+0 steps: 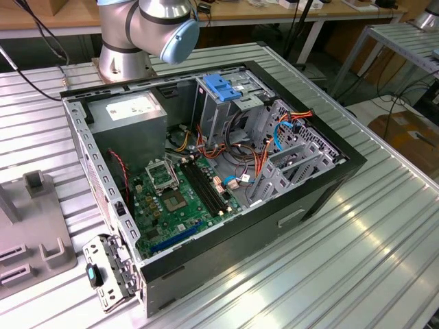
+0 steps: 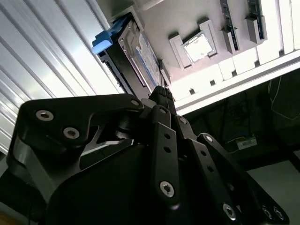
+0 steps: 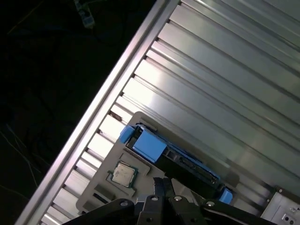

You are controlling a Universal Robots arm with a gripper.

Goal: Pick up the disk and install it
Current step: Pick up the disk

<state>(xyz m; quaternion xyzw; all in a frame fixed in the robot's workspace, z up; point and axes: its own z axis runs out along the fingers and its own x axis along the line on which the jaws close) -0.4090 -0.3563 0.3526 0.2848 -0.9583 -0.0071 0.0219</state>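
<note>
The disk (image 3: 174,158) stands on edge in a slot of a grey fixture plate (image 3: 101,185), with blue rails at both ends and a blue tab on top. In the second wrist view the disk (image 2: 140,56) shows its labelled face and one blue rail. My gripper (image 3: 164,183) hangs just short of the disk's near edge, its black fingers drawn together with nothing between them. In the second wrist view the gripper (image 2: 161,93) has its tips close to the disk's end; I cannot tell whether they touch.
A processor chip (image 3: 123,174) lies in a pocket of the fixture beside the disk. The open computer case (image 1: 322,195) sits on the ribbed metal table (image 1: 357,274), with a blue-latched drive cage (image 1: 223,86) and a power-supply box (image 1: 130,116). The arm's base (image 1: 123,58) stands behind it.
</note>
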